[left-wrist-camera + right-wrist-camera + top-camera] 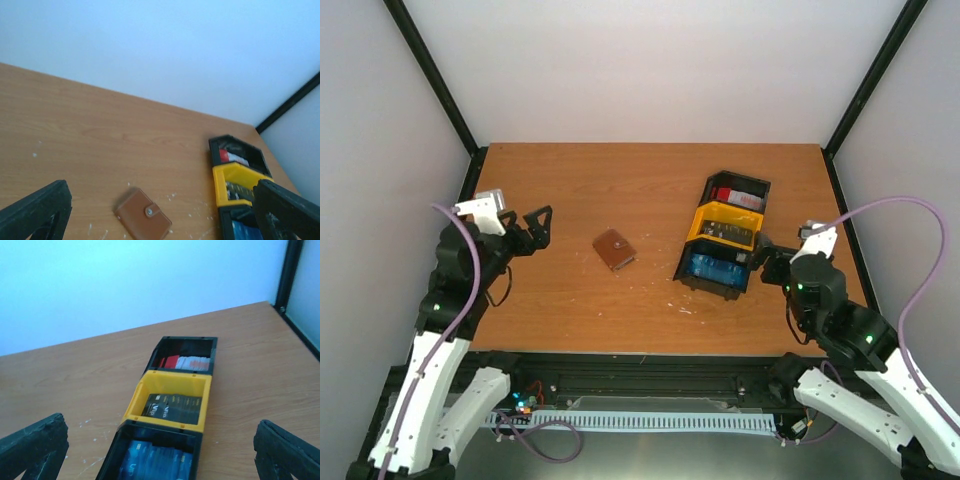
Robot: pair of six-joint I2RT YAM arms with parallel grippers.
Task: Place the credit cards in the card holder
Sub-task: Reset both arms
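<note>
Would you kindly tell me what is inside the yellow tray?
The yellow tray holds several dark credit cards with pale print, overlapping in a row. Whether more cards lie beneath them cannot be seen.

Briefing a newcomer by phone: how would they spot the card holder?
On the wooden table, look left of the three-tray row. The card holder lies alone there: flat, brown, closed by a metal clasp, unlike the open black and yellow trays.
</note>
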